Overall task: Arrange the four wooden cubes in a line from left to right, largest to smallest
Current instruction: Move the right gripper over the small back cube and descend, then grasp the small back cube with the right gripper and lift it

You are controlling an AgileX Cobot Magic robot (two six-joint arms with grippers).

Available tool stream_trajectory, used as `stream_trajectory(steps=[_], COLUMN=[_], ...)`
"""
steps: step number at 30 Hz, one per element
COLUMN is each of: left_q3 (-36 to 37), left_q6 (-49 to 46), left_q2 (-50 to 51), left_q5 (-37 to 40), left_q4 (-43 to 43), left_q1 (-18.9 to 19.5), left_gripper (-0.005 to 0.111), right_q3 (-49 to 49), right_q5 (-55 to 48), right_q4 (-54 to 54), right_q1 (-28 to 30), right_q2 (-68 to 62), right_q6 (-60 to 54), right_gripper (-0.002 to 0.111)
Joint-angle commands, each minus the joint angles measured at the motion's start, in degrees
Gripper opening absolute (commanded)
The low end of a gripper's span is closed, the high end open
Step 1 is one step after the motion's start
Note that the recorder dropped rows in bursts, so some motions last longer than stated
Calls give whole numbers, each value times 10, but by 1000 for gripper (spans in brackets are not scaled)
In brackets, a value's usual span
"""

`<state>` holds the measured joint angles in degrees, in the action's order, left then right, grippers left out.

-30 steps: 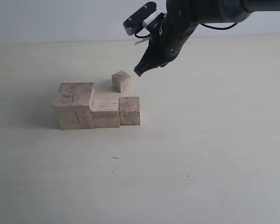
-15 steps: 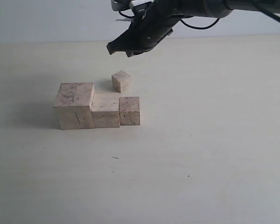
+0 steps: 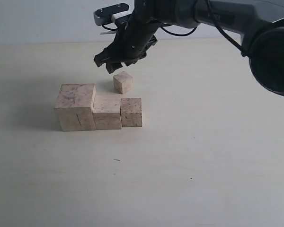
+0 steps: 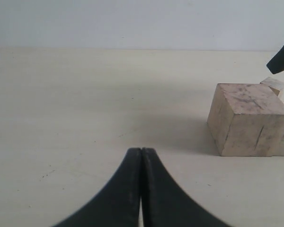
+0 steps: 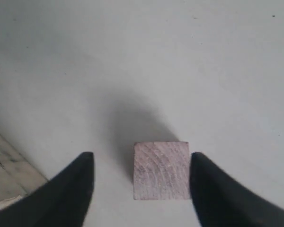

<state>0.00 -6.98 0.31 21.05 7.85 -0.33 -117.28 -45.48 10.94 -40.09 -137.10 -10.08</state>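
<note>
The right tool (image 3: 112, 65) has been brought leftward and lower, and is held above the smallest cube (image 3: 123, 82), jaws spread wide. That cube is set just on the far side of the three larger cubes (image 3: 107, 112), which are lined up touching. The left tool (image 4: 141, 158) is pressed shut.

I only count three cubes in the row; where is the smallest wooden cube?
In the exterior view, the smallest cube stands alone left of centre, just behind the third-largest cube and beneath the open right gripper.
</note>
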Motion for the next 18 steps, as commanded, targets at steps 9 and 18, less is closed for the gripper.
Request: stream_trajectory(steps=[9, 18], left_q3=[0, 0], left_q6=[0, 0], left_q2=[-3, -3], left_q5=[-7, -7], left_q4=[0, 0], left_q1=[-3, -3], left_gripper=[0, 0], right_q3=[-6, -6], right_q5=[15, 2], right_q4=[-53, -56], right_q1=[1, 1], right_q2=[-37, -39], right_q6=[0, 17], right_gripper=[77, 45])
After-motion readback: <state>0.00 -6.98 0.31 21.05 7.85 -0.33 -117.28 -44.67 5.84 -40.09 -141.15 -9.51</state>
